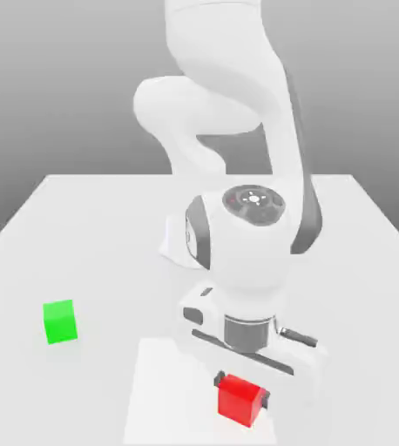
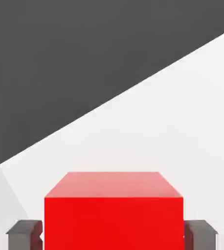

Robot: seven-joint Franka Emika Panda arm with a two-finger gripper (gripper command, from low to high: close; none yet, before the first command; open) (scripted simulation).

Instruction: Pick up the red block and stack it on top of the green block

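Note:
The red block (image 1: 239,400) rests near the table's front edge, below the white hand, with my gripper (image 1: 240,389) shut on it. In the hand view the red block (image 2: 114,210) sits between two dark fingertips (image 2: 23,233) that press against its two sides. The green block (image 1: 59,320) stands alone on the table toward the exterior view's left, well apart from the gripper and a little farther back than the red block.
The white table (image 1: 98,226) spreads wide behind and beside the arm. The arm's base (image 1: 179,239) stands at the table's middle. The table's edge (image 2: 109,100) runs diagonally in the hand view, with dark floor beyond it.

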